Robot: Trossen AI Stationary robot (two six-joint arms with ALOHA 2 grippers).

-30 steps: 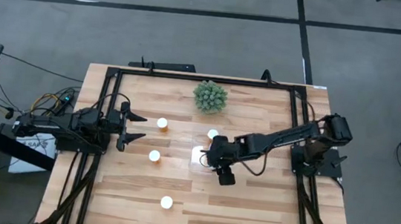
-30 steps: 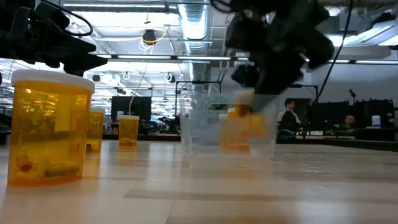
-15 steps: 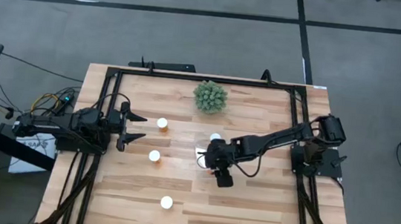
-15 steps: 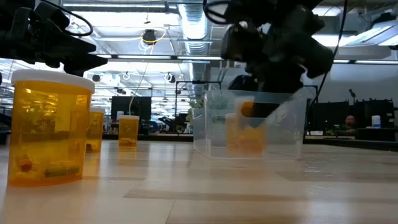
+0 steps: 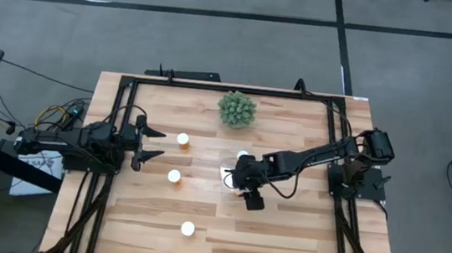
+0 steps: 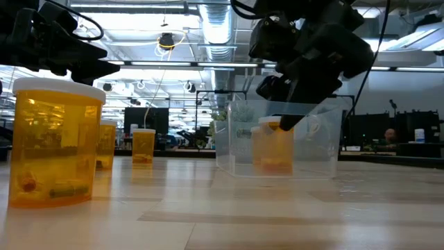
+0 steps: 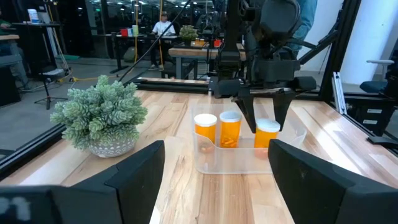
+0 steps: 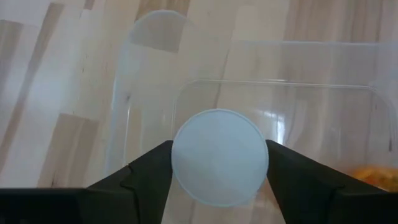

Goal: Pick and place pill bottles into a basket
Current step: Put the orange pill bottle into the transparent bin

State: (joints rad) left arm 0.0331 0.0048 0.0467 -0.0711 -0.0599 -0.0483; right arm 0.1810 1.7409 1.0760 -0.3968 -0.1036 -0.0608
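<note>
The clear basket [image 5: 229,165] stands mid-table; it also shows in the left wrist view [image 7: 230,160]. Two amber pill bottles [image 7: 205,129] [image 7: 229,128] stand in it. My right gripper [image 5: 237,178] reaches down into the basket, open around a third white-capped pill bottle [image 8: 219,155], also seen from the left [image 7: 267,134]. Three more bottles [image 5: 182,140] [image 5: 174,176] [image 5: 187,229] stand upright on the table to the basket's left. My left gripper [image 5: 155,144] waits open and empty at the table's left side. My right gripper's two fingers stand open on either side of the bottle's white cap. The fingers come from above, pointing down into the basket. The bottle stands upright inside the basket [image 6: 274,146]; whether its base rests on the basket's floor I cannot tell.
A green spiky plant ball [image 5: 237,109] in a small pot sits near the table's far edge, behind the basket. A black frame [image 5: 213,87] runs along the table's edges. People and desks show in the room beyond.
My right gripper has opened around the bottle, which has gone from blurred and tipped to upright. The basket has shifted a little toward the table's right and now sits level.
</note>
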